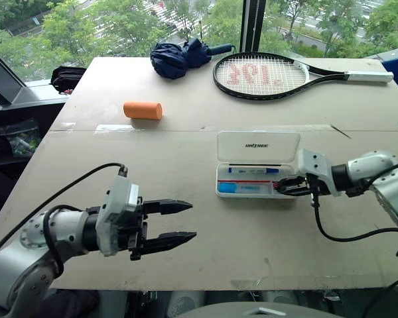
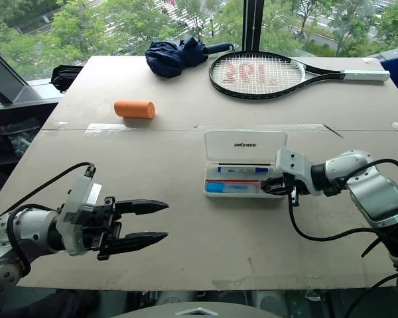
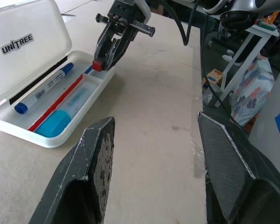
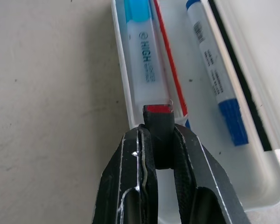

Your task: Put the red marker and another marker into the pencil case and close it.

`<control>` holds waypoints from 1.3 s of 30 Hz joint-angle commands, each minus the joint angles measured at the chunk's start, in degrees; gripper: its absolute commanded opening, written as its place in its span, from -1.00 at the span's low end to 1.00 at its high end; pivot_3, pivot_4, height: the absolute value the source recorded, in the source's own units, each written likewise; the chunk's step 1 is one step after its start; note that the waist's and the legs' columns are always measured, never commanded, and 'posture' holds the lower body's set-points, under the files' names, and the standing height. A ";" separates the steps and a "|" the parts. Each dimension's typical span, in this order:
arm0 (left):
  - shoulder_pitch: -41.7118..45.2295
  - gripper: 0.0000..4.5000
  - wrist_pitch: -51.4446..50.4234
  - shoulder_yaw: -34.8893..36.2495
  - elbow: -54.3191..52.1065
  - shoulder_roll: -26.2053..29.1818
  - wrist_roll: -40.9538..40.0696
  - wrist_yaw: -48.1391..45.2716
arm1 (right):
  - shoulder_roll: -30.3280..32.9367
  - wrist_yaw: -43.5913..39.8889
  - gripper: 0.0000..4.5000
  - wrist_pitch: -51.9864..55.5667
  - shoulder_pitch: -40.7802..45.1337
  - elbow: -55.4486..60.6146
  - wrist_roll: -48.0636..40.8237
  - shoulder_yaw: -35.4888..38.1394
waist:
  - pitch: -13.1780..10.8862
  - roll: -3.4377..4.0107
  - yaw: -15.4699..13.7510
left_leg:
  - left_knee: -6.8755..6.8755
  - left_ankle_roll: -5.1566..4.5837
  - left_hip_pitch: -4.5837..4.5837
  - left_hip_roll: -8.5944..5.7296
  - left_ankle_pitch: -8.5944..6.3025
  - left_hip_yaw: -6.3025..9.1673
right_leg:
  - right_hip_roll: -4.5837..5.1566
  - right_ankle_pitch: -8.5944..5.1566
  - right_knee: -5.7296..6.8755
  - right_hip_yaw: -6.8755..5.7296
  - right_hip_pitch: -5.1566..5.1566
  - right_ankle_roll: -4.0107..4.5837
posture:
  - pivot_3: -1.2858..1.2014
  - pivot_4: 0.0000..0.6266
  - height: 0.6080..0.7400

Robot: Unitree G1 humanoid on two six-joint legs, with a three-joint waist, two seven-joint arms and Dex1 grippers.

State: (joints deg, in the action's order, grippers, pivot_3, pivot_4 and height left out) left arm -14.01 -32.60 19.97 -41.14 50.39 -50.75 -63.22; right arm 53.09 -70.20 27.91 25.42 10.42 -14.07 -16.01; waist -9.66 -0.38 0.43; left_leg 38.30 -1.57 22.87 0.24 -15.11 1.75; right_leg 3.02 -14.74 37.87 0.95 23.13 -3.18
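Near edge: left gripper [image 1: 176, 222] hangs unclenched, holding nothing, well apart from the pencil case [image 1: 257, 171]. Mid worktop [image 1: 186, 152]: right gripper [image 4: 159, 154], clenched on the red marker [image 4: 158, 122], sits at the open case's right end, marker roughly in line w/ the tray's length.
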 commanded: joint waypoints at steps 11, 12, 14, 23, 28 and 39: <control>-1.13 0.25 0.48 2.07 -3.14 0.35 -1.68 2.50 | 1.28 -4.59 0.38 3.85 -0.17 -0.47 -9.56 10.96 | -0.01 0.01 0.01 | 0.00 0.00 0.00 0.00 0.00 0.00 | 0.05 0.01 0.02 0.01 0.00 0.00 | 0.03 -0.52 0.85; -1.20 0.25 0.51 2.09 -3.02 0.24 -1.73 2.70 | 0.97 -3.57 0.26 7.28 0.47 -1.11 -12.17 13.61 | -0.01 0.01 -0.02 | 0.00 0.00 -0.01 0.00 0.00 0.01 | 0.05 0.01 0.02 0.00 0.00 0.00 | 0.03 -0.52 0.85; -1.40 0.25 0.59 2.09 -2.91 0.05 -1.77 2.98 | 0.65 -2.44 -0.02 13.58 2.14 -2.46 -17.07 17.81 | -0.01 0.02 -0.05 | 0.00 0.00 -0.01 0.00 0.00 0.01 | 0.06 0.01 0.02 0.01 0.00 0.01 | 0.03 -0.52 0.85; -0.95 0.25 0.33 2.54 -2.93 0.20 -2.76 4.18 | -10.95 11.33 -0.98 13.15 30.67 -34.87 -4.40 10.05 | -0.02 0.05 0.54 | -0.05 0.00 -0.08 0.05 0.00 -0.14 | -0.04 0.01 0.05 0.13 0.05 0.04 | 0.03 -0.52 0.85; -1.81 0.25 0.36 3.45 -3.46 0.04 -2.80 4.38 | -17.60 2.26 -0.98 4.61 42.29 -56.66 5.58 0.20 | -0.03 0.06 0.27 | -0.12 0.02 0.06 -0.03 0.01 -0.18 | 0.01 0.02 0.01 0.14 0.18 0.03 | 0.03 -0.52 0.85; -7.52 0.25 1.34 5.57 -6.44 -1.85 -2.46 6.40 | -10.64 -20.08 -0.98 17.14 30.35 -23.13 0.23 -5.50 | -0.07 0.12 0.02 | -0.01 0.17 0.91 -0.06 0.09 0.14 | 0.31 0.04 0.04 -0.05 0.91 0.00 | 0.03 -0.52 0.85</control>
State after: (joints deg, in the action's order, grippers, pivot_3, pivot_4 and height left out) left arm -21.56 -32.22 24.55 -45.67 48.80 -52.50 -57.17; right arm 41.89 -89.38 40.52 58.30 -21.93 -10.90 -22.67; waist -9.73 -0.26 0.45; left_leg 38.29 -1.51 23.74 0.17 -15.08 1.91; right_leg 3.44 -14.70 37.91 0.90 24.00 -3.18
